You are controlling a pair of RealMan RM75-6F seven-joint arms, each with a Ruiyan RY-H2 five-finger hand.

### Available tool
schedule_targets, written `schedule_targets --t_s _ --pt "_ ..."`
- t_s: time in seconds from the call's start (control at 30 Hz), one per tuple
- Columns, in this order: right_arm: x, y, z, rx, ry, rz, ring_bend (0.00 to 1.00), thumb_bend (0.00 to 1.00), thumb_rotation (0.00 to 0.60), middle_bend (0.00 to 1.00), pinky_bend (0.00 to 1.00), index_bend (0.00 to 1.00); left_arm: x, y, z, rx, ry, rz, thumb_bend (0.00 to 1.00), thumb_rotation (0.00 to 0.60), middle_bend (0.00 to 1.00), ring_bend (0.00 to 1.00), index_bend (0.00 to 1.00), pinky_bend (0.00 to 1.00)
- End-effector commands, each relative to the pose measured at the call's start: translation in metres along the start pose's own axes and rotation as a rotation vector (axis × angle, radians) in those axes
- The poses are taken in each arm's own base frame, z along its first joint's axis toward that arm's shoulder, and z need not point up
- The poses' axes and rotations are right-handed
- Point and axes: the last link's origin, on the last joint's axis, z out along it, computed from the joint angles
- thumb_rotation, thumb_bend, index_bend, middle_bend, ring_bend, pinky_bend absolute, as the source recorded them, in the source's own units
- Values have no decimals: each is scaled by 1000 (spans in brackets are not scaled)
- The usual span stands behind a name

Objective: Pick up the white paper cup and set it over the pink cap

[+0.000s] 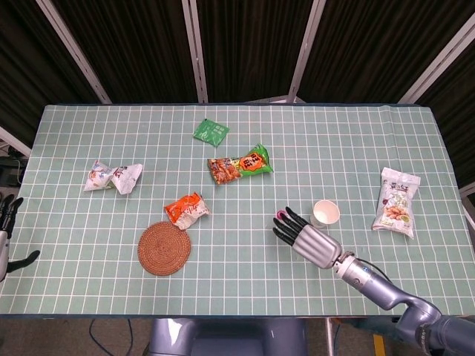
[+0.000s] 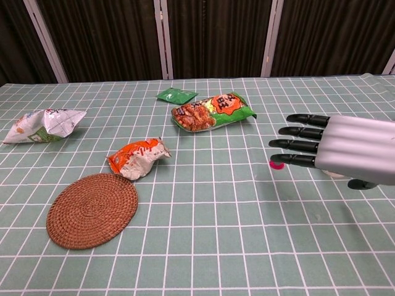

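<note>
You haven't grasped anything yet: your right hand point(image 1: 310, 239) hovers with fingers point(image 2: 300, 131) wide and empty. The white paper cup point(image 1: 325, 213) stands upright just right of it, the pink cap point(image 1: 280, 214) under your fingertips.

Right robot hand point(image 1: 306, 235) hangs just beside white paper cup point(image 1: 325, 213); pink cap point(image 2: 272, 164) peeks under its fingertips.

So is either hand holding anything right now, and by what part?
Nothing is held. The right hand hovers with fingers outstretched beside the white paper cup; the left hand holds nothing.
</note>
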Motion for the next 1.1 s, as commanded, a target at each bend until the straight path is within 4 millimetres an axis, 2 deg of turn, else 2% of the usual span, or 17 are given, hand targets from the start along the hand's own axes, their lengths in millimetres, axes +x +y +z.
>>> schedule_targets --t_s 0.03,0.33,0.87,0.93,1.03,1.1 --pt "-14 -1 9 7 -60 -151 0 0 600 0 0 0 0 -2 1 5 -4 -3 0 600 0 0 0 0" --pt "-33 3 -4 -43 -197 -301 0 0 600 0 0 0 0 -3 3 4 -11 -14 0 600 0 0 0 0" --pt "-62 6 -18 -105 -356 -398 0 0 600 14 2 0 5 1 0 -12 -3 -32 0 600 0 0 0 0" --pt "-64 6 -19 -103 -356 -399 0 0 600 66 52 11 5 1 0 -10 -3 -33 0 600 0 0 0 0" --pt "-64 6 -19 -93 -332 -397 19 24 600 184 225 75 4 0 -1 -8 -5 -32 0 600 0 0 0 0" --pt "-64 6 -18 -81 -296 -406 95 87 600 265 340 119 4 0 -1 -9 -7 -31 0 600 0 0 0 0"
